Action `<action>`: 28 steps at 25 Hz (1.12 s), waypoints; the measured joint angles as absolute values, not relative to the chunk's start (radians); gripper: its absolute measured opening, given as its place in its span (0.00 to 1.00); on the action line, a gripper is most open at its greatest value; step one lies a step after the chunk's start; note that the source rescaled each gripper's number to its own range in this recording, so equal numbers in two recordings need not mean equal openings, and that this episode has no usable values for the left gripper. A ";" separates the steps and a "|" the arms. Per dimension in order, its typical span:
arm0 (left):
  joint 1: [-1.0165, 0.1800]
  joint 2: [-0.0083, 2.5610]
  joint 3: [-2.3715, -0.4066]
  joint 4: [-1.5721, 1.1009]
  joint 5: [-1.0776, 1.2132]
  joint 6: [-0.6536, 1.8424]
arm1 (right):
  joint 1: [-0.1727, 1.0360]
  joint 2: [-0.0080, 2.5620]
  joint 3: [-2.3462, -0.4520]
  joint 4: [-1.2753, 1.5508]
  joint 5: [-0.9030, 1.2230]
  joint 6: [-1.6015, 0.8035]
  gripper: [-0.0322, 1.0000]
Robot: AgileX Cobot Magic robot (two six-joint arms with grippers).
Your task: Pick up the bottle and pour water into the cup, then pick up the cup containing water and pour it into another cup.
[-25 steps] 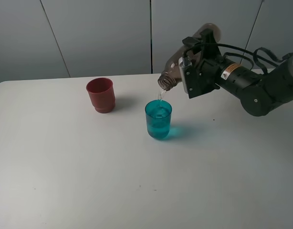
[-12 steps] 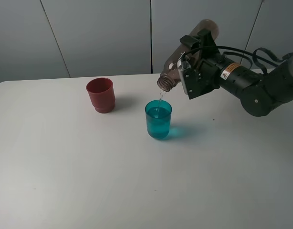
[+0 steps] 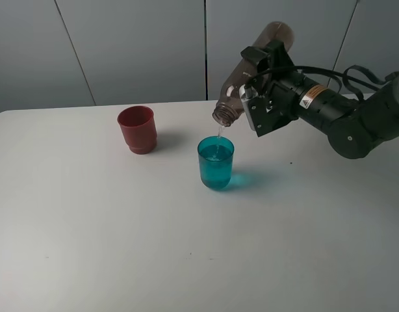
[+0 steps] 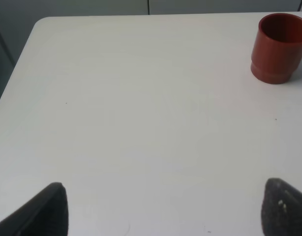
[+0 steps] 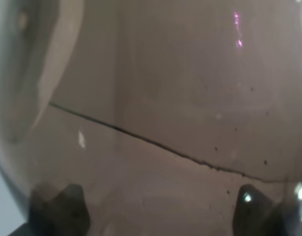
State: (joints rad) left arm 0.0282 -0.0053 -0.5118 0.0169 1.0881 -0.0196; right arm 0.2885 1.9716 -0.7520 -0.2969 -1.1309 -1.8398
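Over the bench [image 3: 121, 227], the left claw [image 4: 166, 214] gapes empty; the red cup [image 3: 136, 129] awaits its turn. The teal cup [image 3: 216, 162] catches a thin stream from the bottle [image 3: 235, 88], tipped neck-down above it, clamped tight in the right claw [image 3: 267, 65].

Setting. A white matte worktop [image 3: 89, 247] with a rounded far-left corner stood before a grey panelled wall [image 3: 141, 45] (panels divided by thin dark seams [image 3: 205, 49], some slanted); lighting was soft and even.

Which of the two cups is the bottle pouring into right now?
The translucent teal cup, directly below the mouth of the tilted bottle, a thin stream falling in; the opaque red cup stands apart to its left.
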 joint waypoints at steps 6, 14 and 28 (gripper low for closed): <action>0.028 -0.005 -0.512 0.017 1.088 -0.020 | 0.288 1.969 -0.752 -0.303 -1.131 -1.851 0.08; 0.028 -0.005 -0.512 0.017 1.088 -0.022 | 0.288 1.969 -0.752 -0.303 -1.131 -1.821 0.08; 0.028 -0.005 -0.512 0.017 1.088 -0.022 | 0.288 1.969 -0.744 -0.352 -1.083 -1.083 0.08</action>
State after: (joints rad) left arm 0.0282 -0.0053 -0.5118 0.0169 1.0881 -0.0217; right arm 0.2885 1.9694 -0.7445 -0.3517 -1.0829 -1.0826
